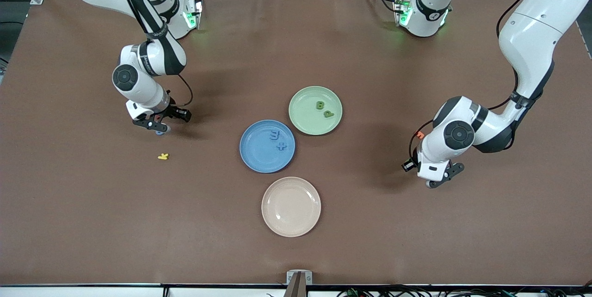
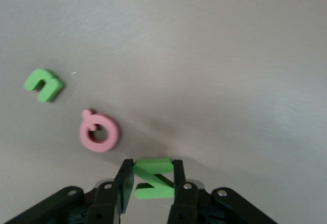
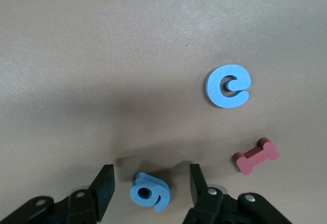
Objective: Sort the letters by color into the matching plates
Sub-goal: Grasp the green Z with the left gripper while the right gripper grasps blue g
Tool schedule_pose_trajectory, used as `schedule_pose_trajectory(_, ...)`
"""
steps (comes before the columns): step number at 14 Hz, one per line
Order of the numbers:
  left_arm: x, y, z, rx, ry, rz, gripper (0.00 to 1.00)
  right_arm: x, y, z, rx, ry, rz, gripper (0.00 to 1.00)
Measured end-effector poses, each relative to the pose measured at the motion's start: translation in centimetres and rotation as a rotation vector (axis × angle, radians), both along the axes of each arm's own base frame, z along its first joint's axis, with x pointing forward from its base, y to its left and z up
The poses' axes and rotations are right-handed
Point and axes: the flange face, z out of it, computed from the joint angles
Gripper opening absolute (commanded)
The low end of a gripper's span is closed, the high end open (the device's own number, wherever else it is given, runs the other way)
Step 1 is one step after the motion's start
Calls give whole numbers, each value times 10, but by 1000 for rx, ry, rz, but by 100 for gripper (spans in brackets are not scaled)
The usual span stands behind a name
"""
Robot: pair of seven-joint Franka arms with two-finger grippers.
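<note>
I see a green Z letter (image 2: pixel 153 178) pinched between the left gripper (image 2: pixel 151 183) fingers, low at the table (image 1: pixel 92 223) toward the left arm's end. In the left wrist view a pink ring-shaped letter (image 2: pixel 98 133) lies near it, and another green letter (image 2: pixel 44 84) lies past that, apart. The right gripper (image 3: pixel 150 185) stands spread around a blue letter (image 3: pixel 149 193) that sits between its fingers without touching either, toward the right arm's end of the table. A blue e letter (image 3: pixel 228 85) lies near it, and a red I letter (image 3: pixel 256 155) lies beside one finger.

Mid-table I see the blue plate (image 1: pixel 254 158) with two blue letters (image 1: pixel 278 140) in it. The green plate (image 1: pixel 303 121) lies near it, farther from the front camera, with two green letters (image 1: pixel 323 108) in it. A cream plate (image 1: pixel 291 223) sits nearer the camera, just beside the blue one. A yellow letter (image 1: pixel 163 156) lies nearer the camera than the right gripper.
</note>
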Motion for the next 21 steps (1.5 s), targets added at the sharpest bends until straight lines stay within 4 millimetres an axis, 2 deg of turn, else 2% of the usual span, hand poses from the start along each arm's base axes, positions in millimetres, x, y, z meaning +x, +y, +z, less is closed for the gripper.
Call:
schedule_pose_trajectory(4,0,-43,29,-47,-42,-83,0,-8,11,-4,-3,-15,-14,53)
schedule_pose_trajectory(8,-11,-83,51,-74,-45,-143,0,-10,15,-5,-3,-18,-18,44)
schedule_pose_trajectory(11,-14,-104,69,-82,-49,-173,0,-10,15,-4,-3,-21,-21,34)
schedule_pose_trajectory(14,-22,-124,78,-76,-39,-205,0,-9,15,-3,-3,-25,-27,24)
schedule_pose_trajectory(21,-36,-182,100,-96,-76,-280,0,-6,13,-1,-2,-31,-34,22)
